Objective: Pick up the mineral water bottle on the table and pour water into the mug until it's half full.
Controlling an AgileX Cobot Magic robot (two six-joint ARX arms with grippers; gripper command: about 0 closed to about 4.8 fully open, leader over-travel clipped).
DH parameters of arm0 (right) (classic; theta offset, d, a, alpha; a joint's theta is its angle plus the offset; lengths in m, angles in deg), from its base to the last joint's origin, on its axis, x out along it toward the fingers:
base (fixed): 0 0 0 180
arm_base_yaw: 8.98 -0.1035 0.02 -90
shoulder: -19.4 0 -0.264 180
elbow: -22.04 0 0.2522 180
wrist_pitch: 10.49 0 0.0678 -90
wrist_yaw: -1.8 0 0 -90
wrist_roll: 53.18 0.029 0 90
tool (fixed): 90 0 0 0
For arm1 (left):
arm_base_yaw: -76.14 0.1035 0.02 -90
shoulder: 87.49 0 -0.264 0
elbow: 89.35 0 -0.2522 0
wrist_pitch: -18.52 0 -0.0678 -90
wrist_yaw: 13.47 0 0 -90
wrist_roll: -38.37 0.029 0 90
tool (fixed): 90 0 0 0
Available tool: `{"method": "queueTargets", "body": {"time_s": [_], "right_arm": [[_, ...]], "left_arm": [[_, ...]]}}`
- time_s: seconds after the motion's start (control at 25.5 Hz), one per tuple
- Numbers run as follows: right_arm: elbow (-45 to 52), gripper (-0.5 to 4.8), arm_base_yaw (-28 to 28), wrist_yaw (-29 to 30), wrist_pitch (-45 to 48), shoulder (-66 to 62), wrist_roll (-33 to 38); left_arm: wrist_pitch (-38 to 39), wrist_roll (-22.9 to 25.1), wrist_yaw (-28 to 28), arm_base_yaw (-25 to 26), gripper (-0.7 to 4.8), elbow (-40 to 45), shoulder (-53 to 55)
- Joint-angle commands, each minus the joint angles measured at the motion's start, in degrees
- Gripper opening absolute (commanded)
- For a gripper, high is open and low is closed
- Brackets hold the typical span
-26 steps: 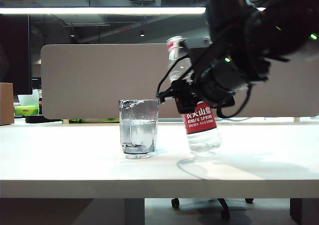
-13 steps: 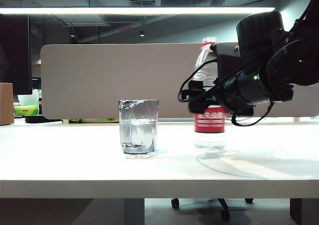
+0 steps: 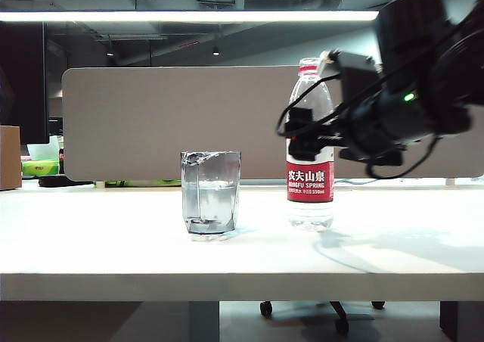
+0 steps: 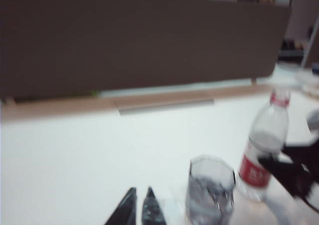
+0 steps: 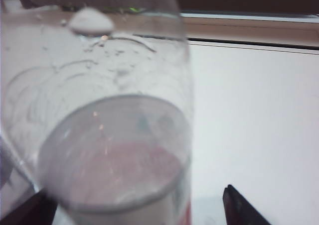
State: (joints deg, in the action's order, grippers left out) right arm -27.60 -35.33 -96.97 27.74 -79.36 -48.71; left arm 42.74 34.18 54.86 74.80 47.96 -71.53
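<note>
My right arm reaches in level from the right side, above the tabletop's right half, cables looping off the wrist. My right gripper [image 3: 301,134] has its jaws spread wide, one fingertip [image 5: 244,207] showing at each side in its wrist view, gripping nothing. My left gripper [image 4: 140,209] is high over the tabletop, its two dark fingertips [image 4: 125,210] nearly together.
</note>
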Motion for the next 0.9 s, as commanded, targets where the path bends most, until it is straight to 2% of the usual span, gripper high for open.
{"method": "queueTargets", "body": {"time_s": [0.04, 0.12, 0.27, 0.31, 0.35, 0.51, 0.67, 0.78, 0.9], "right_arm": [[7.63, 4.79, -0.09, -0.15, -1.18, 10.56, 0.07], [10.21, 4.73, -0.09, -0.28, -1.16, 14.62, 0.04], [14.43, 1.06, -0.11, 0.39, -1.27, 22.97, 0.57], [15.26, 0.31, -0.11, 1.05, -1.31, 24.87, 1.55], [16.02, -0.07, -0.13, 2.29, -1.42, 26.73, 2.97], [17.14, -0.02, -0.17, 4.11, -4.24, 32.17, 7.91], [17.16, -0.02, -1.20, 6.45, -7.50, 35.91, 8.20], [17.16, -0.02, -2.89, 6.38, -9.66, 38.93, 7.30], [17.16, -0.02, -3.56, 8.50, -10.32, 39.65, 7.30]], "left_arm": [[-0.04, -0.98, 11.21, -0.04, 0.21, -0.15, -8.90], [3.08, -0.68, 17.25, -0.04, 0.21, -0.15, -13.11], [5.18, -0.55, 27.87, -0.02, 0.21, 0.22, -15.41], [5.18, -0.57, 28.13, -0.04, 0.21, 0.37, -15.21], [5.11, -0.55, 28.17, -0.02, 0.21, 0.72, -15.30], [2.25, -0.79, 27.78, -0.04, 0.21, 4.11, -15.30], [2.05, -0.79, 22.82, -0.09, 0.21, 9.42, -15.30], [2.10, -0.76, 15.93, -0.11, 0.21, 13.81, -15.30], [2.27, -0.76, 12.85, -0.09, 0.21, 16.61, -15.32]]}}
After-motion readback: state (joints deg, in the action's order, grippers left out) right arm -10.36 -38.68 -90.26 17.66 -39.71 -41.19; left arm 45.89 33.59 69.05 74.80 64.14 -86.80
